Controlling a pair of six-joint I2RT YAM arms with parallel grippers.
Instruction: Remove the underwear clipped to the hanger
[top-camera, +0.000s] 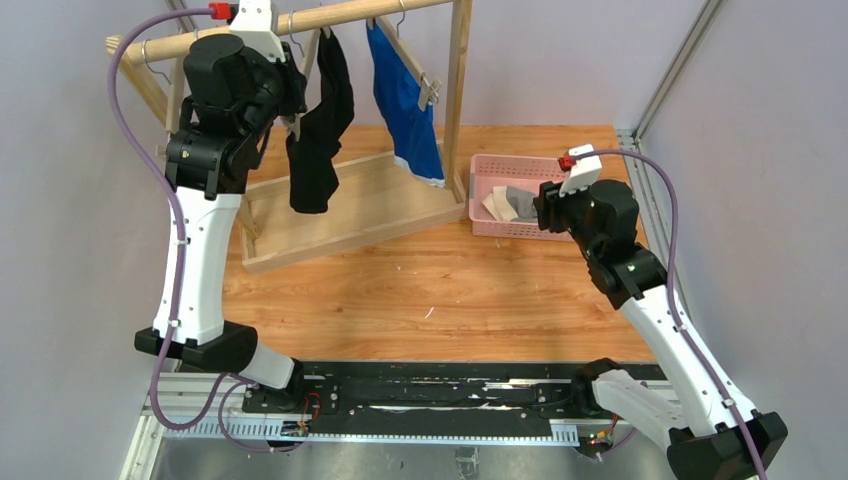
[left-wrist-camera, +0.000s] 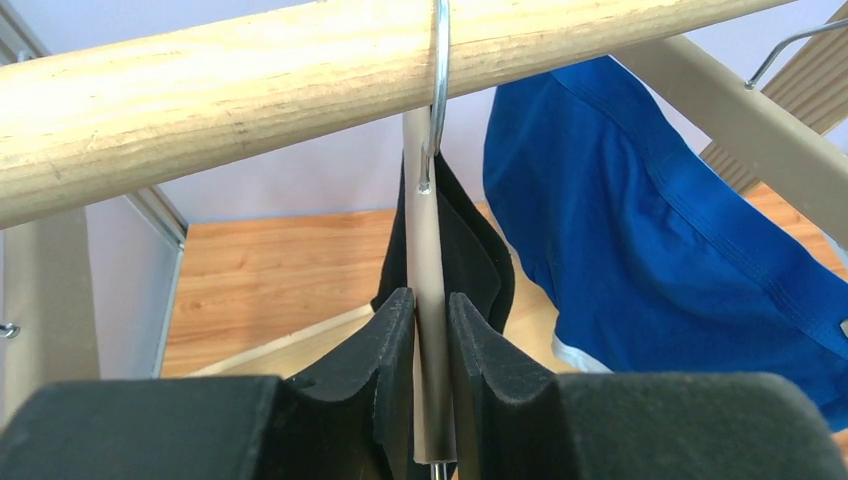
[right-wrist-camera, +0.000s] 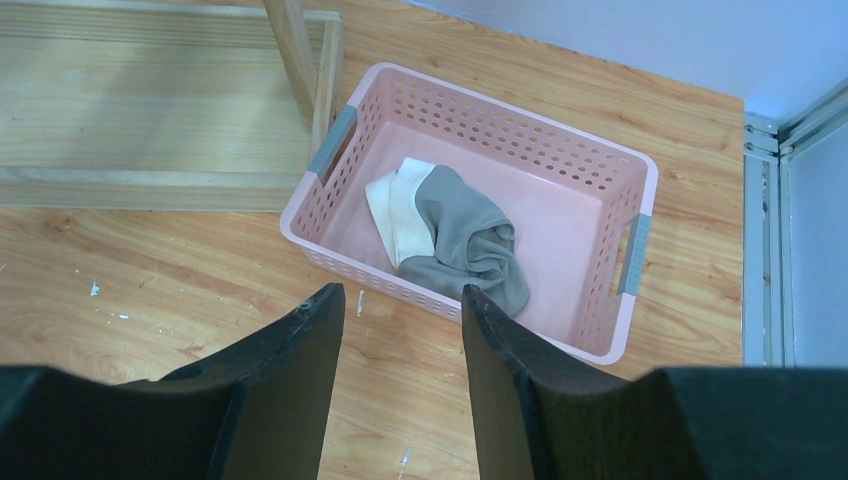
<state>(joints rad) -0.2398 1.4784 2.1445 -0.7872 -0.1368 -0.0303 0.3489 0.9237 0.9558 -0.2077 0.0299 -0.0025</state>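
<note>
Black briefs (top-camera: 318, 140) hang from a beige hanger (left-wrist-camera: 425, 260) on the wooden rod (top-camera: 330, 18). My left gripper (left-wrist-camera: 431, 300) is raised to the rod and closing on that hanger's bar, with the black briefs (left-wrist-camera: 470, 250) just beyond the fingers. In the top view its fingers are hidden behind the left wrist (top-camera: 240, 85). Blue briefs with white trim (top-camera: 408, 100) hang clipped to a second hanger to the right and also show in the left wrist view (left-wrist-camera: 650, 230). Grey briefs with a whitish waistband (right-wrist-camera: 465, 235) lie in the pink basket (right-wrist-camera: 500, 95). My right gripper (right-wrist-camera: 400, 295) is open and empty, just in front of the basket.
The wooden rack has a flat base (top-camera: 350, 215) and an upright post (top-camera: 460, 70) next to the basket (top-camera: 490, 165). The rod (left-wrist-camera: 250, 80) runs close above my left fingers. Metal frame rails (top-camera: 650, 170) edge the table at the right.
</note>
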